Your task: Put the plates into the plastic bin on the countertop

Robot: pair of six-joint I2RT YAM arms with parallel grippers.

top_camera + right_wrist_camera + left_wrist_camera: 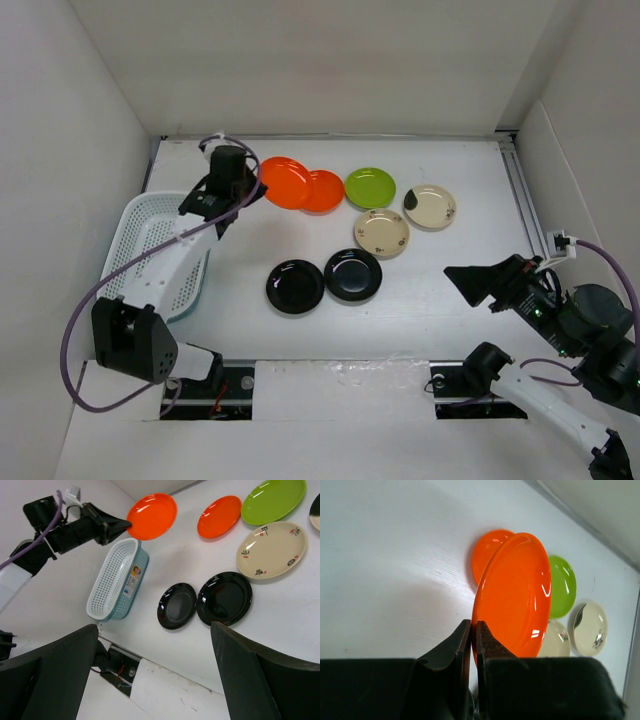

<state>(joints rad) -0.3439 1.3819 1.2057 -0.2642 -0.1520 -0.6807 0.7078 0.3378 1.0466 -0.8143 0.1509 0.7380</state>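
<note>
My left gripper [256, 189] [473, 626] is shut on the rim of an orange plate [285, 182] [516, 595] [151, 516], held tilted above the countertop [450, 180]. A second orange plate [326, 192] [487, 550] lies just beyond it, then a lime green plate [370, 187], two beige plates [382, 234] [430, 206] and two black plates [295, 286] [352, 275]. The white plastic bin [140, 250] [116, 577] sits at the left, under the left arm. My right gripper [475, 285] [154, 630] hangs open over the near right, holding nothing.
White walls close in the countertop at the left, back and right. A metal rail [525, 200] runs along the right edge. The arm bases and cable slots [230, 385] line the near edge.
</note>
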